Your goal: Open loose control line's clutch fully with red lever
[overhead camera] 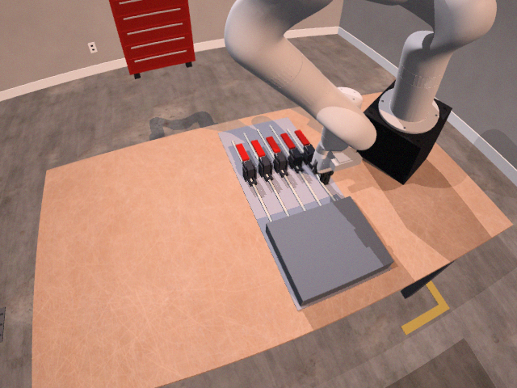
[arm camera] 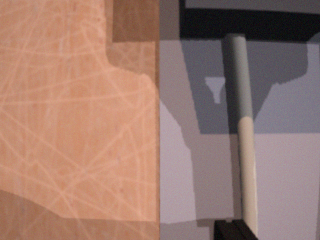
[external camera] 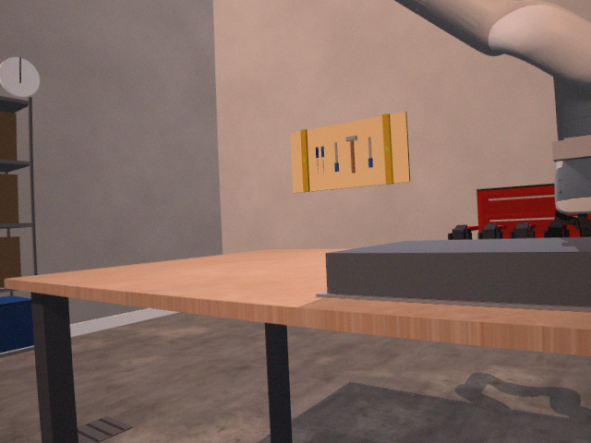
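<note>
the table (overhead camera: 125,250) carries a pale base plate (overhead camera: 233,144) running from 11 to 5 o'clock. the grey console (overhead camera: 325,250) sits on its 5 o'clock end. five lines (overhead camera: 261,200) run from the console toward 11 o'clock, each through a black clutch (overhead camera: 249,170) with a red lever (overhead camera: 241,151). the gripper (overhead camera: 325,177) sits at the 3 o'clock-most line (arm camera: 245,145), fingers fully closed, holding nothing, touching that line.

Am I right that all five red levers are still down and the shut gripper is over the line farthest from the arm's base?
Not quite. In the top view the shut gripper is over the line nearest the arm's black base. The five red levers look down, as you said.
</note>
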Controlling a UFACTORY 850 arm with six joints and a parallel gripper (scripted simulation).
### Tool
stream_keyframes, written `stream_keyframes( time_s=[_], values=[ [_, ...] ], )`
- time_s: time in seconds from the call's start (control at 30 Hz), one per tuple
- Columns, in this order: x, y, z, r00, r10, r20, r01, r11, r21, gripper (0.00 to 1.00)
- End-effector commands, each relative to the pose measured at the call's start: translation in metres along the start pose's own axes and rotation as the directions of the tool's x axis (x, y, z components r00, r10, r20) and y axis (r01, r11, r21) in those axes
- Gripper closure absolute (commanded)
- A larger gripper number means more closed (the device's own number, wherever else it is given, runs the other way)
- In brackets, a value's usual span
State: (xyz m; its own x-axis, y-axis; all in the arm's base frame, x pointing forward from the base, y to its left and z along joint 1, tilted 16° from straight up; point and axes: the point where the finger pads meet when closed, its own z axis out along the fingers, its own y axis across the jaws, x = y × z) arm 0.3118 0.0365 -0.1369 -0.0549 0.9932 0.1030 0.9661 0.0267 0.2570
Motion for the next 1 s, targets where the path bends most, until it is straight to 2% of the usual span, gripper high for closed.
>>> stream_keyframes(
  time_s=[0.0,0.73,0.97],
  values=[
    [0.0,-0.007,0.0,1.0,0.0,0.0,0.0,1.0,0.001,1.0],
    [0.0,-0.015,-0.001,1.0,0.0,0.0,0.0,1.0,0.001,1.0],
    [0.0,-0.015,-0.02,1.0,0.0,0.0,0.0,1.0,0.001,1.0]
  ],
)
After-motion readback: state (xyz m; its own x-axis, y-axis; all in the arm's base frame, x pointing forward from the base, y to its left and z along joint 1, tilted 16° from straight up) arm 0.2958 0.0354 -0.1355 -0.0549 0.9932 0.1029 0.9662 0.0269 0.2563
